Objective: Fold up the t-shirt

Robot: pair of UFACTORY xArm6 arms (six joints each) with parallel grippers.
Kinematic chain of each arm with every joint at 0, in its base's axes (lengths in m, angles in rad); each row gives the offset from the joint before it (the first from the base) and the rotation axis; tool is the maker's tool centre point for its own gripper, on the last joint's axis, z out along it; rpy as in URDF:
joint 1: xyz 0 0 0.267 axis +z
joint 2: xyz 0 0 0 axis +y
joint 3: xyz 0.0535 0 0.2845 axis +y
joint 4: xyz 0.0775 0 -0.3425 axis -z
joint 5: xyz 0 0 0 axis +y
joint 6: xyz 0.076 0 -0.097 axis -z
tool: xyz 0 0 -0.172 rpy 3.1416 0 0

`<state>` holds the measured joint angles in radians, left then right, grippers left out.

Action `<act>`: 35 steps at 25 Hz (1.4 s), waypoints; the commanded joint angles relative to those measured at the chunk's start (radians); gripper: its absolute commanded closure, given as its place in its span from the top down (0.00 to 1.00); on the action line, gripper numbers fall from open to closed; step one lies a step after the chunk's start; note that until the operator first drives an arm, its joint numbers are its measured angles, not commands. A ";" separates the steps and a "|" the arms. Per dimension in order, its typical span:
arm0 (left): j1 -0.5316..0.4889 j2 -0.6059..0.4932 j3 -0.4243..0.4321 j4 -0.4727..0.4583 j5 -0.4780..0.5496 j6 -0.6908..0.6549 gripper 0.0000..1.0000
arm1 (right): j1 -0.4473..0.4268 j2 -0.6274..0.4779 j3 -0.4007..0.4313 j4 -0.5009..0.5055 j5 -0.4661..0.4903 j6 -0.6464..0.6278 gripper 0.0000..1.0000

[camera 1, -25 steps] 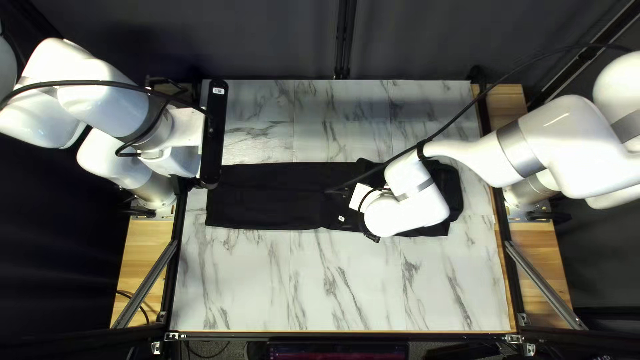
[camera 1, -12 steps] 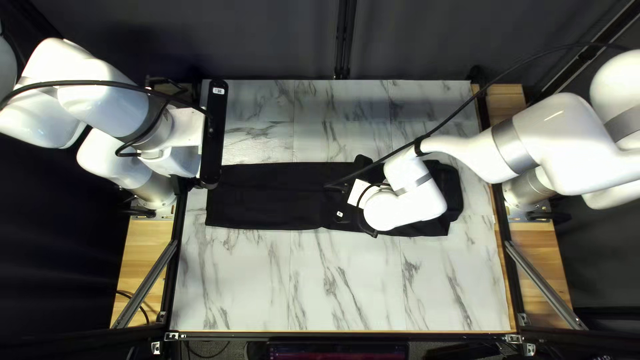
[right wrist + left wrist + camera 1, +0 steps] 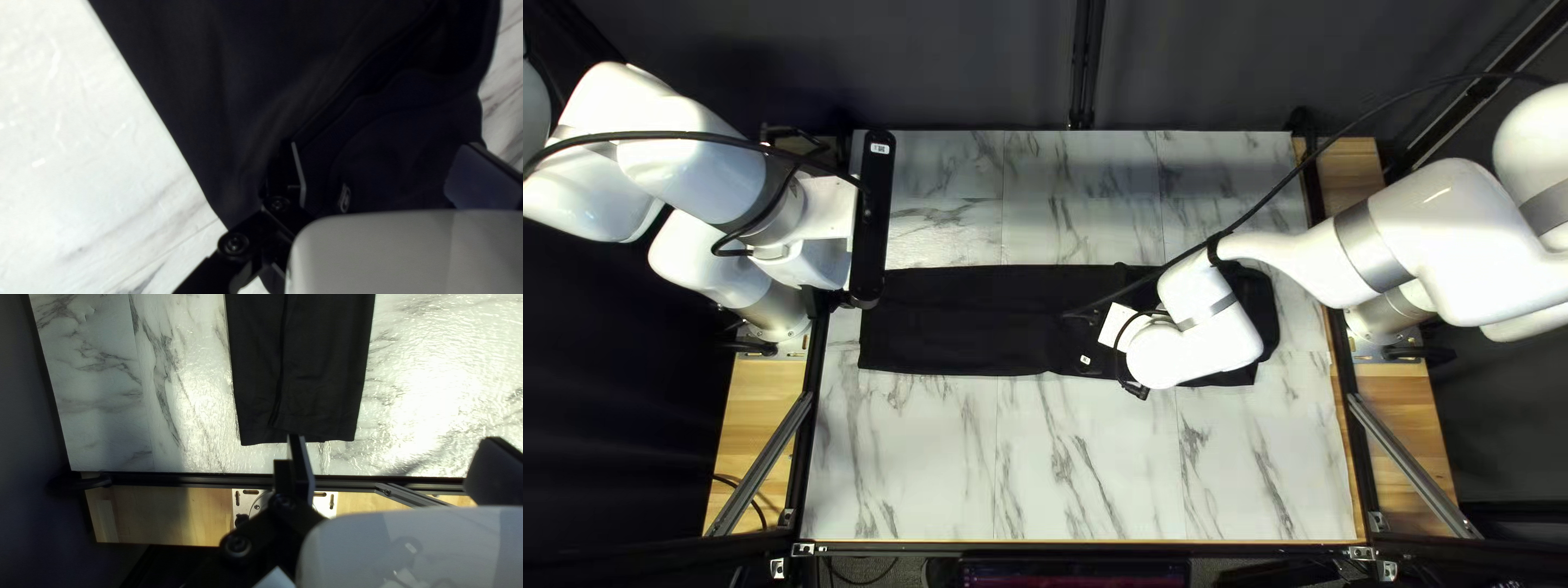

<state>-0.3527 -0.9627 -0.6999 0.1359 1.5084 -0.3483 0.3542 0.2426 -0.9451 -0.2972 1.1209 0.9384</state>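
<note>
A black t-shirt (image 3: 969, 321) lies in a long, narrow strip across the middle of a marble-patterned table (image 3: 1067, 468), its layers uneven toward the right of the top left view. The right gripper (image 3: 1095, 332) is over that part, its two fingers spread wide, with a small pale label (image 3: 344, 197) on the cloth between them. The left gripper (image 3: 871, 218) is by the strip's other end, fingers also wide apart, gripping nothing. A dark curtain (image 3: 958, 65) hangs behind the table.
</note>
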 commanded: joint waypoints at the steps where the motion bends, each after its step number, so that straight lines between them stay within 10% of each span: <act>1: 0.000 0.000 0.000 0.000 0.000 0.000 1.00 | 0.027 -0.011 -0.026 0.012 0.052 0.021 1.00; 35: 0.000 0.000 0.000 0.000 0.000 0.000 1.00 | -0.074 0.066 -0.092 -0.036 0.009 -0.066 1.00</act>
<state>-0.3527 -0.9627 -0.6999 0.1359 1.5084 -0.3483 0.2788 0.3077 -1.0388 -0.3314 1.1300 0.8715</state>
